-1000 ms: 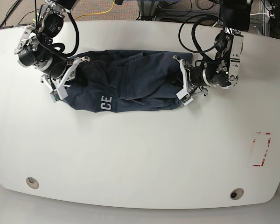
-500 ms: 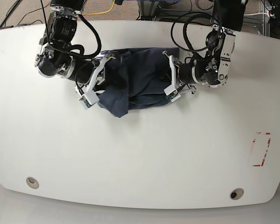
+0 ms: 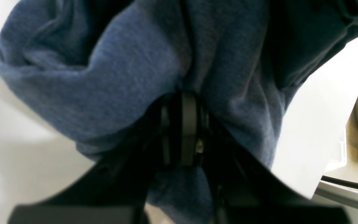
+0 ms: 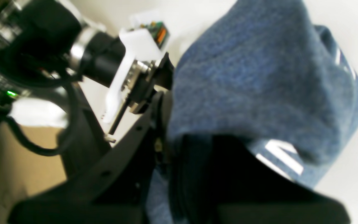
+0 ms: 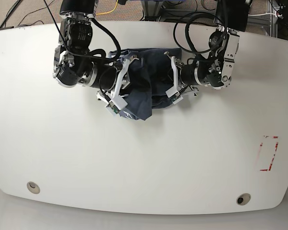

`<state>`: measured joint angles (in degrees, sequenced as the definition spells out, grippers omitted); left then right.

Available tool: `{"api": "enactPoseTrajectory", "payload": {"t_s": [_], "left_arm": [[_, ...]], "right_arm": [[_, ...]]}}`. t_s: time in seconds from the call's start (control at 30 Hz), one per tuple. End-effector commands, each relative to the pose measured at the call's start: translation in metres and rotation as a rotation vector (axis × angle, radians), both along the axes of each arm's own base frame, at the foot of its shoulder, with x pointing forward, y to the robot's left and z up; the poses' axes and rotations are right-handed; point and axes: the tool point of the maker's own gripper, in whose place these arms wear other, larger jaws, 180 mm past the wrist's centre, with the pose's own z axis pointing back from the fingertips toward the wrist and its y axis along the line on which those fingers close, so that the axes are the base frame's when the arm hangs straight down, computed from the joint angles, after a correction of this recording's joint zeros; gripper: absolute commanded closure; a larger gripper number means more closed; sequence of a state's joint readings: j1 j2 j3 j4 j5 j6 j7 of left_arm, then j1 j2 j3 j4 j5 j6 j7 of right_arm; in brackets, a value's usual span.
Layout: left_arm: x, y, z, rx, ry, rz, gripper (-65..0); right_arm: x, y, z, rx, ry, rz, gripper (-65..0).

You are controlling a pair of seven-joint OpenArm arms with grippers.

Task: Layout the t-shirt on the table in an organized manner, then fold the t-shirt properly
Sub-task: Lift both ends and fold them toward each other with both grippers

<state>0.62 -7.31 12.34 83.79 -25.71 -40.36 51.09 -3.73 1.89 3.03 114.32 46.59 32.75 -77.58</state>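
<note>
T-shirt [image 5: 146,91] sits bunched into a dark blue heap near the far edge of the table [image 5: 134,163], caught between the two arms, which are close together over it. The right gripper [image 5: 119,93] is clamped on one side of the cloth and the left gripper [image 5: 172,88] on the other, each with its jaws closed on a gathered fold.

The step in hand looks like a fold or re-gather across the width. To do it well, the two grips should travel level with each other, keep the cloth lightly taut rather than slack, and lay it down flat before letting go, or the heap will only get thicker.

The base view shows the whole table, the red mark [image 5: 269,153] far off to one side, and how crumpled the shirt is overall. The left wrist view shows the fabric [image 3: 135,62] pinched right at the jaws. The right wrist view shows white lettering [image 4: 278,158] on the underside of the hanging cloth.
</note>
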Motion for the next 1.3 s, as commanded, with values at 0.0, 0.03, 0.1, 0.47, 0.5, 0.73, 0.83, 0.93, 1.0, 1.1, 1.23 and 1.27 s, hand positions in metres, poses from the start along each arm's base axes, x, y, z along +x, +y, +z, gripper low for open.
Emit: {"api": "enactPoseTrajectory", "payload": {"t_s": [0.0,0.03,0.1,0.47,0.5,0.73,0.83,0.93,1.0,1.1,1.23,1.27], "left_arm": [[-0.008,0.012,-0.013,0.093,0.031,-0.021,-3.1],[-0.008,0.012,-0.013,0.093,0.031,-0.021,-3.1],[-0.008,0.012,-0.013,0.092,0.031,-0.021,-3.1],[-0.007,0.012,-0.012,0.089,0.031,-0.018,-3.1],[-0.007,0.012,-0.012,0.089,0.031,-0.018,-3.1],[-0.007,0.012,-0.012,0.087,0.031,-0.018,-3.1],[-0.007,0.011,-0.012,0.086,0.031,-0.018,-3.1],[-0.007,0.011,-0.011,0.083,0.029,-0.017,-3.1],[-0.007,0.011,-0.011,0.083,0.029,-0.017,-3.1],[-0.005,0.010,-0.009,0.082,0.019,-0.017,-3.1],[0.006,0.017,0.003,0.076,-0.022,0.013,-3.1],[0.008,0.018,0.005,0.074,-0.029,0.019,-3.1]], "right_arm": [[0.008,0.009,0.015,0.034,-0.066,0.003,-1.6],[0.008,0.009,0.015,0.029,-0.069,0.004,-1.7],[0.008,0.011,0.010,0.008,-0.067,0.009,-6.0],[0.000,0.011,-0.004,-0.010,-0.022,0.012,-45.3],[0.000,0.011,-0.004,-0.010,-0.022,0.012,-47.1],[-0.003,0.011,-0.005,-0.011,-0.021,0.017,-48.4],[-0.007,0.002,-0.007,-0.040,-0.025,0.024,-47.4],[-0.007,-0.004,-0.004,-0.046,-0.038,0.031,-47.2],[-0.008,-0.010,-0.004,-0.049,-0.041,0.041,-47.4],[-0.009,-0.021,-0.003,-0.058,-0.045,0.054,-47.4],[-0.008,-0.035,-0.003,-0.069,-0.062,0.048,-47.4],[-0.008,-0.037,-0.004,-0.074,-0.063,0.047,-47.4]]}}
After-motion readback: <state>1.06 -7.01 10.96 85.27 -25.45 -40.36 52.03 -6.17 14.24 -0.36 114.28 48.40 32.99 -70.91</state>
